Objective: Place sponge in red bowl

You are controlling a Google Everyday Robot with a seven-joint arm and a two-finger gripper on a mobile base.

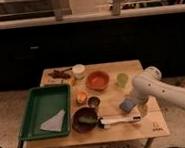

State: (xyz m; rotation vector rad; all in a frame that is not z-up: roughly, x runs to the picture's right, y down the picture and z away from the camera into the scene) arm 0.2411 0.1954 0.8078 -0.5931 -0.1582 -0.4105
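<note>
The blue sponge [126, 105] lies on the wooden table [152, 124] at its right side. The red bowl [97, 80] stands at the table's back middle, its lighter orange inside showing nothing in it. My white arm comes in from the right. Its gripper [136, 101] hangs down right beside the sponge, at the sponge's right edge. Whether it touches the sponge is unclear.
A green tray [35, 102] with a pale triangular cloth [54, 123] sits at the left. A maroon bowl [84, 119], small orange fruit [81, 97], dark cup [93, 102], white cup [78, 70], green cup [122, 79] and a white-handled tool [119, 120] are around.
</note>
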